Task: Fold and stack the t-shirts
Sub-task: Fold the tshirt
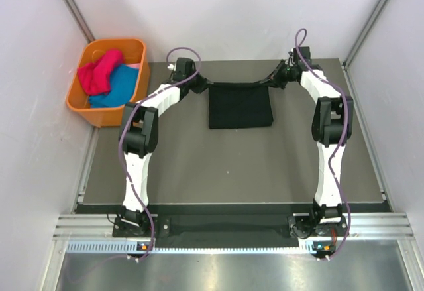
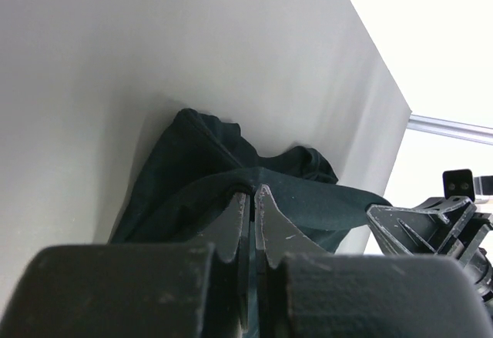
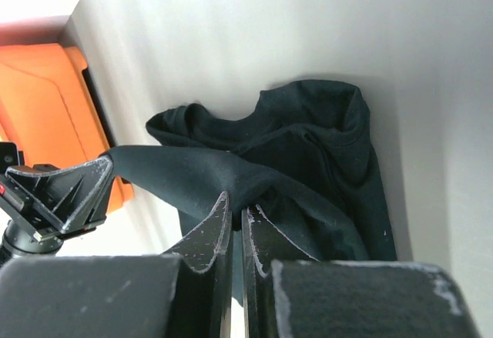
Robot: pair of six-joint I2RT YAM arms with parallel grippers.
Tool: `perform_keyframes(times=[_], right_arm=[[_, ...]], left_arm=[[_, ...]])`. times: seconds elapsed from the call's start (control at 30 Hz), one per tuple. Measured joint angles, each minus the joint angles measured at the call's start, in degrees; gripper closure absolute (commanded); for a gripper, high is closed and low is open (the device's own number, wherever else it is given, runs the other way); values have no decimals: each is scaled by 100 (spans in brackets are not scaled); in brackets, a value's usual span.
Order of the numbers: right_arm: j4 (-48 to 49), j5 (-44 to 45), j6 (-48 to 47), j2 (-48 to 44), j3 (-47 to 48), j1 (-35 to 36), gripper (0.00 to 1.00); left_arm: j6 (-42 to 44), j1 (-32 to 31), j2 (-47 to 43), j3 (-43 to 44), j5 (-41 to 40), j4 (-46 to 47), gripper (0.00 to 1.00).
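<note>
A black t-shirt (image 1: pixel 240 105) lies at the far middle of the table, its far edge lifted and stretched between my two grippers. My left gripper (image 1: pixel 201 86) is shut on the shirt's far left corner; in the left wrist view the jaws (image 2: pixel 253 193) pinch dark cloth (image 2: pixel 200 169). My right gripper (image 1: pixel 275 79) is shut on the far right corner; in the right wrist view the jaws (image 3: pixel 236 205) pinch the cloth (image 3: pixel 308 145). Red, blue and pink shirts (image 1: pixel 106 77) lie in the orange bin (image 1: pixel 78 96).
The orange bin stands on the table's far left corner and shows in the right wrist view (image 3: pixel 46 99). Grey walls close in the back and sides. The dark table (image 1: pixel 225 165) runs from the shirt to the arm bases.
</note>
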Motion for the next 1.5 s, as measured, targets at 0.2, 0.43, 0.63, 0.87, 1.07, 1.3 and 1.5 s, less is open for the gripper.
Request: perform_keyframes(times=[0.2,0.43,0.63,0.87,1.07,1.3,1.5], right_arm=[[122,-39,109,74,0,0,95],[264,-31,262,170,13,-2,76],[505,-109,459,927,968,-120,56],[490,-155,328,748,769,-649,44],[804,-133,133,-599,-767,-557,45],[2487,-380,570,-1322,-1993,479,82],[3665,-632,1235,-179,-1722,660,86]], left_arm=[[-50,46,52,72,85,-20,100],[-74,85,431,439,111,-155,100],[431,136,1102,1818,-76,-1056,76],[1252,330,938,2378,-149,-1585,61],[1228,350,-431,374,293,-887,76],[761,-13,-470,-533,1001,723,78],[474,-175,251,-507,1156,1838,79]])
